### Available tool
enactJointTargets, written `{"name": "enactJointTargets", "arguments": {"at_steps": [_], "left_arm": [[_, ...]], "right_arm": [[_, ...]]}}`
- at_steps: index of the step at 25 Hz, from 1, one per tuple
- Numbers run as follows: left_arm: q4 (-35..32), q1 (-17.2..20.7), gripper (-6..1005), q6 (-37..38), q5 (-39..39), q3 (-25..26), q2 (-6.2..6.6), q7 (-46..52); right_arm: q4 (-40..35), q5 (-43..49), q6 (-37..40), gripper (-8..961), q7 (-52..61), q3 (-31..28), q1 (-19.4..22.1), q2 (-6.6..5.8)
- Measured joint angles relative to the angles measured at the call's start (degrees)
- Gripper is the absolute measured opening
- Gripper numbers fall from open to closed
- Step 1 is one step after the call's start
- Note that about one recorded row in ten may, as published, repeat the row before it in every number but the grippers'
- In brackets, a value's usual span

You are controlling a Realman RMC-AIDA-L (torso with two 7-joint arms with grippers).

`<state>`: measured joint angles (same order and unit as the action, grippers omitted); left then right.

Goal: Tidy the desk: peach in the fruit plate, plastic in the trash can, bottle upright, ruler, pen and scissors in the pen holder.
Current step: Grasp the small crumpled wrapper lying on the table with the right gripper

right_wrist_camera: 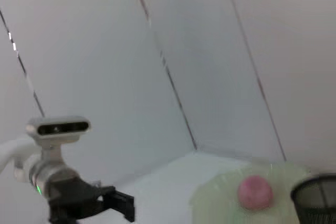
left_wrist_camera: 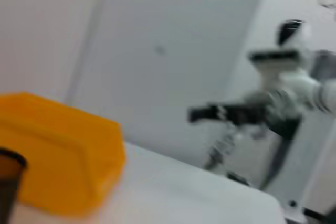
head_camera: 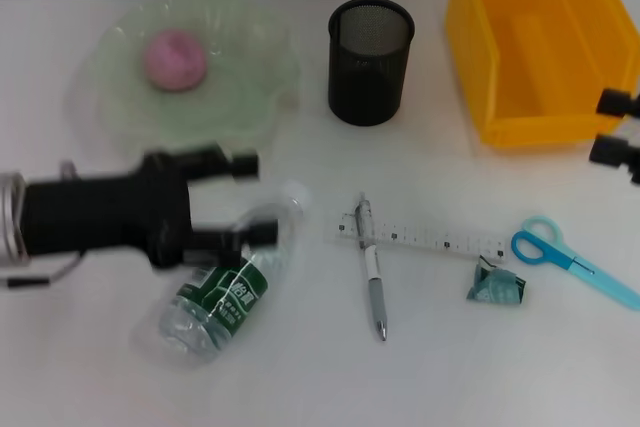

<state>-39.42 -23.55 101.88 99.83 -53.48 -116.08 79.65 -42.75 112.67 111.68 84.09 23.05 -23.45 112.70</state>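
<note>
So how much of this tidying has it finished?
Done: the peach sits in the fruit plate. In hand: the open left gripper hovers at the lying bottle. Left: ruler, pen, scissors, plastic scrap. Right gripper moves off to the side.

Legible text: 怡寶 (bottle [head_camera: 222, 292] label)

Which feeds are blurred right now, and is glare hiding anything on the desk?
Head view: mostly sharp; the left claw and clear bottle are slightly soft, and no glare hides the ruler or pen. Left wrist view: heavily blurred, the yellow bin smeared. Right wrist view: mildly soft, the peach still readable.
</note>
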Motion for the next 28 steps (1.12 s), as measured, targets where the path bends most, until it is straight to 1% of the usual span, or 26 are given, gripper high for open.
{"name": "enactJointTargets", "arguments": {"at_steps": [2,3,4,5,6,7,8,9,10,11,12,13,14,15,16,17,18,19,20,21,23,24,26,27,28], "left_arm": [[1.3,-0.1,870,0.8,2.2,-1.0,-0.63,-0.6],[2.1,-0.4,870,0.7,5.0,-1.5,-1.68,-0.7],[2.1,-0.4,870,0.7,5.0,-1.5,-1.68,-0.7],[2.2,-0.5,870,0.6,5.9,-1.6,-2.09,-0.8],[2.4,-0.7,870,0.6,6.1,-1.6,-2.29,-0.8],[2.4,-0.7,870,0.6,6.1,-1.6,-2.29,-0.8],[3.7,-1.7,870,0.6,6.3,-1.6,-2.44,-0.9],[4.1,-1.9,870,0.6,6.3,-1.6,-2.43,-0.9],[4.3,-2.1,870,0.7,6.3,-1.6,-2.39,-0.9],[4.7,-2.4,870,0.8,6.3,-1.6,-2.37,-0.9],[4.7,-2.4,870,0.8,6.3,-1.6,-2.37,-0.9],[5.0,-2.6,870,1.0,6.4,-1.6,-2.35,-0.9],[5.0,-2.6,870,1.0,6.4,-1.6,-2.34,-0.9],[5.0,-2.6,870,1.1,6.5,-1.6,-2.35,-0.9],[5.1,-2.7,870,1.1,6.5,-1.7,-2.34,-0.9],[5.1,-2.7,870,1.1,6.5,-1.7,-2.34,-0.9],[5.1,-2.7,870,1.1,6.5,-1.7,-2.34,-0.9],[5.1,-2.7,870,1.1,6.5,-1.7,-2.34,-0.9],[5.1,-2.8,870,1.1,6.6,-1.9,-2.35,-0.8],[5.2,-3.2,870,0.7,6.9,-2.4,-2.36,-0.8],[5.2,-3.4,870,0.4,7.2,-2.5,-2.41,-0.9],[5.2,-3.4,870,0.4,7.2,-2.5,-2.41,-0.9],[5.2,-3.4,870,0.4,7.2,-2.5,-2.41,-0.9],[6.4,-4.5,870,-0.7,7.5,-3.6,-2.48,-0.9],[6.7,-4.7,870,-1.1,7.5,-4.0,-2.48,-0.9]], "right_arm": [[-6.0,4.4,1.4,803,6.8,0.3,-3.2,-1.06],[-11.6,9.8,2.8,803,13.2,1.2,-6.7,-1.94],[-11.6,9.8,2.8,803,13.2,1.2,-6.7,-1.94],[-18.5,16.5,4.2,803,20.7,4.6,-10.4,-2.49],[-18.5,16.5,4.2,803,20.7,4.6,-10.4,-2.49],[-21.8,19.4,4.7,803,23.6,7.0,-11.6,-2.53],[-27.6,24.5,5.6,803,28.0,12.4,-13.1,-1.89],[-27.6,24.5,5.6,803,28.0,12.4,-13.1,-1.89],[-33.6,29.1,6.6,803,31.5,18.9,-13.8,-0.29],[-33.6,29.1,6.6,803,31.5,18.9,-13.8,-0.29],[-36.1,31.8,6.8,803,33.2,22.4,-13.9,0.8],[-40.0,37.3,7.1,803,36.4,28.6,-13.9,3.15],[-40.0,37.3,7.1,803,36.4,28.6,-13.9,3.15],[-43.1,43.2,6.7,803,38.9,33.6,-13.7,5.6],[-43.1,43.2,6.7,803,38.9,33.6,-13.7,5.6],[-44.1,45.0,6.2,803,40.2,35.7,-13.4,6.36],[-45.1,46.0,4.6,803,43.6,40.1,-12.6,6.77],[-45.1,46.0,4.6,803,43.6,40.1,-12.6,6.77],[-45.5,44.6,2.5,803,47.1,45.0,-11.2,6.65],[-45.5,44.6,2.5,803,47.1,45.0,-11.2,6.65],[-45.2,42.5,0.2,803,49.1,48.5,-10.3,6.63],[-45.2,42.5,0.2,803,49.1,48.5,-10.3,6.63],[-43.7,41.1,-0.7,803,49.4,49.7,-10.3,6.68],[-42.5,40.5,-1.2,803,49.6,50.6,-10.4,6.7],[-39.7,40.1,-3.5,803,50.1,52.6,-10.6,6.7]]}}
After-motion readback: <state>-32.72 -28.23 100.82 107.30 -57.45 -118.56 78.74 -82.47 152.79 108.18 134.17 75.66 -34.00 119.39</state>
